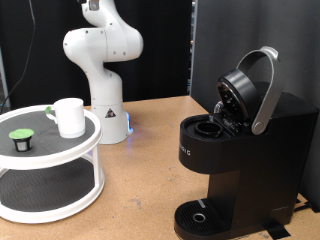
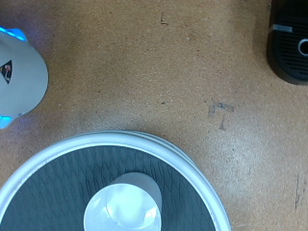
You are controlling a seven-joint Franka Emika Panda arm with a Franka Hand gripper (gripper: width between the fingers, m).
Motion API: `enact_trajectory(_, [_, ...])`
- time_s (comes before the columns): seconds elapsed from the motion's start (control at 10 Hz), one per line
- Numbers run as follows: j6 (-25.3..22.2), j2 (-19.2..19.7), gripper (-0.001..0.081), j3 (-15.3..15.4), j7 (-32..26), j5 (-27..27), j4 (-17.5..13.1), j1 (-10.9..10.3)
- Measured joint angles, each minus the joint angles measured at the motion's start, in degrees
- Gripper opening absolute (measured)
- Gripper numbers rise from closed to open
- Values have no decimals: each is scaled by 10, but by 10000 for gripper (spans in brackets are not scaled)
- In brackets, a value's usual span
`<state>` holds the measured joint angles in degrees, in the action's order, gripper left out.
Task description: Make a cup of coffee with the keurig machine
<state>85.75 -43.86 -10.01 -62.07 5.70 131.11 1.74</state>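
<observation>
The white cup (image 1: pixel 69 116) stands on the top tier of a white two-tier round stand (image 1: pixel 60 153) at the exterior view's left. The black keurig machine (image 1: pixel 240 160) stands at the exterior view's right with its lid (image 1: pixel 245 92) hinged up and the pod chamber open. The arm rises out of the exterior view's top, and the tip of my gripper just shows there but not in the wrist view. The wrist view looks straight down from high above on the cup (image 2: pixel 121 205) and the stand's rim (image 2: pixel 183 159), with a corner of the keurig machine (image 2: pixel 290 43) at the edge.
A small dark pod with a green top (image 1: pixel 21 139) sits on the stand's top tier beside the cup. The robot's white base (image 1: pixel 105 110) stands behind the stand and also shows in the wrist view (image 2: pixel 17 79). Brown tabletop (image 1: pixel 150 170) lies between stand and machine.
</observation>
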Motion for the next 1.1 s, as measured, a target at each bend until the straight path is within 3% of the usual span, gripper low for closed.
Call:
enact_trajectory(0.4, [33, -4, 806, -72, -174, 57, 15, 1])
enact_trajectory(0.6, [54, -2, 806, -109, -229, 90, 20, 5])
enact_trajectory(0.8, [58, -1, 806, -117, -239, 92, 20, 5])
enact_trajectory(1.1, [71, 6, 806, -145, -342, 107, 22, 2])
